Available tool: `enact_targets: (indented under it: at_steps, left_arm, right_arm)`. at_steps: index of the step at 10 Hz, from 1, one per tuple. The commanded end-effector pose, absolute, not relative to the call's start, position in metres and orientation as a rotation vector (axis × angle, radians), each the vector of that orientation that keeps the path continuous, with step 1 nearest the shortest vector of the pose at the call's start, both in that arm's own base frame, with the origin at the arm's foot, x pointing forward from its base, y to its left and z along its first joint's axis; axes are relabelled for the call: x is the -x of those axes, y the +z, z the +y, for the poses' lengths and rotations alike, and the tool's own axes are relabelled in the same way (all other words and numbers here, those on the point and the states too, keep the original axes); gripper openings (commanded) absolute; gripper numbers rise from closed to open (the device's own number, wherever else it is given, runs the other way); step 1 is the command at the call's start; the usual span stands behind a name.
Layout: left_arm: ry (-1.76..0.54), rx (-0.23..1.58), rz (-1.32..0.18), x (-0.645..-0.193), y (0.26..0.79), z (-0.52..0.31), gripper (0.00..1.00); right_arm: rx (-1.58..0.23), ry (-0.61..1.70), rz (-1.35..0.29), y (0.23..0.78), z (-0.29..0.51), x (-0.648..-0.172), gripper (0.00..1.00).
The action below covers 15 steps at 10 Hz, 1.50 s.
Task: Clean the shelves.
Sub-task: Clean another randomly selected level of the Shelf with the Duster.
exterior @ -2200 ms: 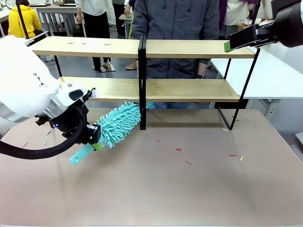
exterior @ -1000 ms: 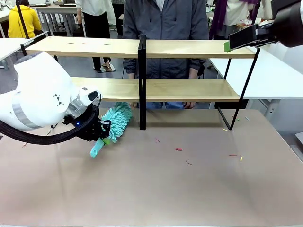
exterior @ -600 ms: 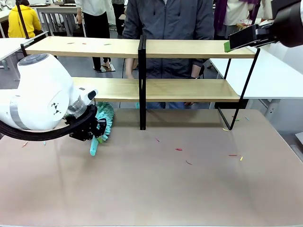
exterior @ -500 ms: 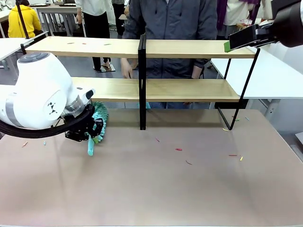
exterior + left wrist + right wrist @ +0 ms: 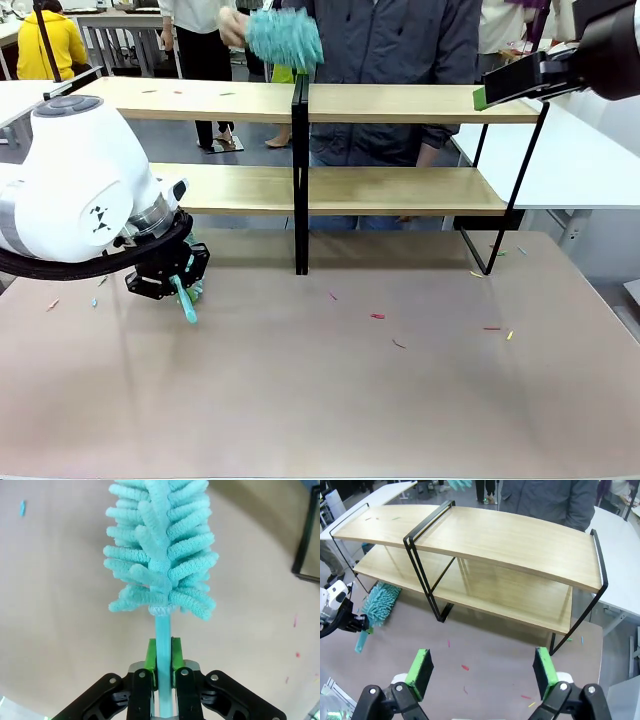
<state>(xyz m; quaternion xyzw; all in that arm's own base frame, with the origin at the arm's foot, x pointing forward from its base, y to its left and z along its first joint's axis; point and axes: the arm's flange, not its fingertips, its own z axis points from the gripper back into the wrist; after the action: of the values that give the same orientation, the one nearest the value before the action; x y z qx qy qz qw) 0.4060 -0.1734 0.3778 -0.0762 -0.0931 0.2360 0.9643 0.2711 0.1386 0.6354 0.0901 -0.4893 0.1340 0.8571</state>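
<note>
At the far side, shelves (image 5: 400,190) — long axis left–right, left hand (image 5: 163,660) pinching duster (image 5: 160,555)

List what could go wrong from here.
The left gripper pinches the teal duster by its thin handle only, so it may twist under sweeping pressure. Its head sits near the shelves' lower board and could snag when raised. The person's hand holds a second duster above the top board: collision risk.

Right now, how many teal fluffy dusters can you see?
2. One teal duster is clamped by its handle in the left gripper, low near the shelves. A second duster is in the person's hand, above the shelves.
</note>
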Motion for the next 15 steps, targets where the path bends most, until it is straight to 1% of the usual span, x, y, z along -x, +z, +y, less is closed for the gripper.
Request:
enact_targets:
  at_steps: [1, 3, 5, 8, 10, 13, 14, 15]
  left_arm:
    - [0.526, 0.092, -0.153, -0.412, 0.376, -0.181, 0.13]
    - [0.546, 0.095, -0.099, -0.402, 0.387, -0.173, 0.13]
    - [0.557, 0.081, -0.055, -0.381, 0.401, -0.157, 0.13]
    - [0.540, 0.030, 0.056, -0.358, 0.403, -0.128, 0.13]
    - [0.433, 0.069, 0.153, -0.331, 0.414, -0.110, 0.13]
    - [0.409, 0.111, 0.121, -0.296, 0.433, -0.082, 0.13]
    - [0.330, 0.113, 0.154, -0.284, 0.438, -0.074, 0.13]
    - [0.309, 0.126, 0.132, -0.272, 0.444, -0.066, 0.13]
  right_arm:
    - [-0.193, 0.280, -1.029, 0.636, 0.138, -0.271, 1.00]
    - [-0.193, 0.280, -1.029, 0.636, 0.138, -0.271, 1.00]
    - [-0.193, 0.280, -1.029, 0.636, 0.138, -0.271, 1.00]
    - [-0.193, 0.280, -1.029, 0.636, 0.138, -0.271, 1.00]
    - [-0.193, 0.280, -1.029, 0.636, 0.138, -0.271, 1.00]
    - [-0.193, 0.280, -1.029, 0.636, 0.138, -0.271, 1.00]
    - [-0.193, 0.280, -1.029, 0.636, 0.138, -0.271, 1.00]
    - [-0.193, 0.280, -1.029, 0.636, 0.138, -0.271, 1.00]
